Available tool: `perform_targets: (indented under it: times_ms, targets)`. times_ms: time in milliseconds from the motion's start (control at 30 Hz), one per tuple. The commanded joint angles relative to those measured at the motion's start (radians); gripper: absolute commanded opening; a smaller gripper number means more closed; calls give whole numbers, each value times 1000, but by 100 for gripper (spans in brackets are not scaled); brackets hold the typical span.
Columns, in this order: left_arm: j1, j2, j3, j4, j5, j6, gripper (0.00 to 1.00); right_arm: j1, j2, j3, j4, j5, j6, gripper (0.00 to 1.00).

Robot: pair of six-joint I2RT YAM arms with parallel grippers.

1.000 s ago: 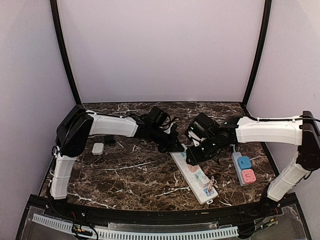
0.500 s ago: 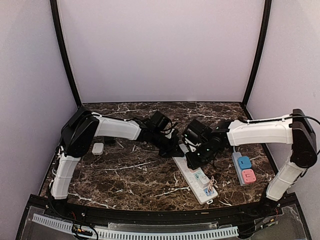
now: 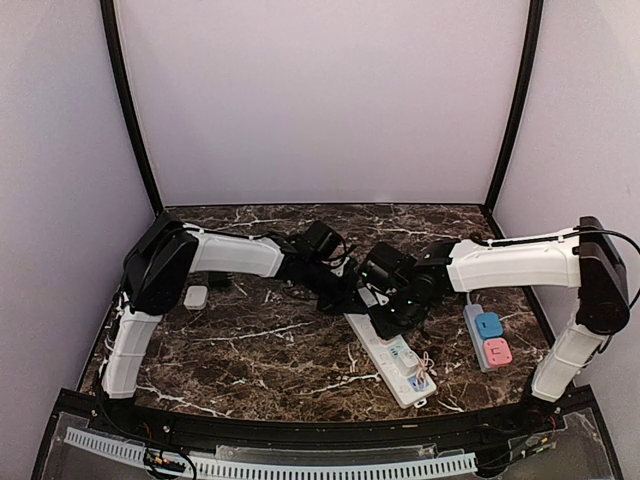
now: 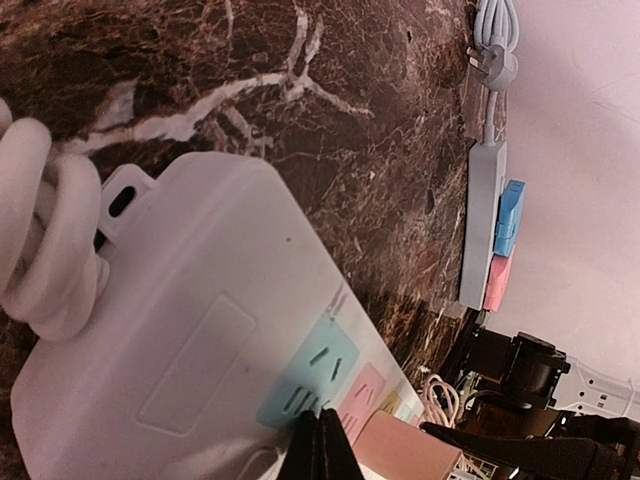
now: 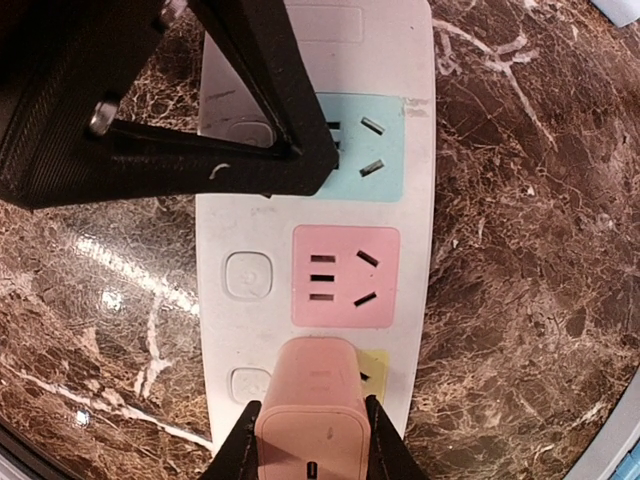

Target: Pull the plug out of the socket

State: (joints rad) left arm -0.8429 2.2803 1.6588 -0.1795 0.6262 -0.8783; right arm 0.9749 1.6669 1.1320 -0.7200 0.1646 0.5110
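Observation:
The white socket strip (image 3: 398, 358) lies at an angle in the middle of the table. A pink plug (image 5: 312, 405) stands in its yellow socket (image 5: 374, 368), below the free pink socket (image 5: 345, 276) and the teal socket (image 5: 365, 148). My right gripper (image 5: 312, 445) has a finger on each side of the plug, touching it. My left gripper (image 4: 322, 445) is shut, with its tips down on the strip by the teal socket (image 4: 308, 375). In the top view, the right gripper (image 3: 390, 316) hides the plug.
A grey strip (image 3: 487, 338) with blue and pink sockets lies to the right. There is a small white adapter (image 3: 196, 296) at the left. A thin coiled cable (image 3: 427, 366) rests at the white strip's near end, and its thick white cord (image 4: 40, 240) is bundled at the far end.
My right gripper has moved down over the plug, and its jaws have closed in on the plug's sides. The left gripper has shifted slightly and come down onto the strip.

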Motion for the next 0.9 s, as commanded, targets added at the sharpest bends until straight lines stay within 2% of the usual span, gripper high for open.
perform_targets:
  times_ms: [0, 333, 867]
  targets:
    - [-5, 36, 21, -160, -79, 35, 0, 13, -27, 42, 4, 59, 9, 8]
    - [-5, 74, 51, -242, -111, 51, 0, 9, -65, 32, 47, 90, -13, 8]
    - [-7, 78, 57, -268, -119, 55, 0, -18, -131, 13, 31, 53, -15, 8]
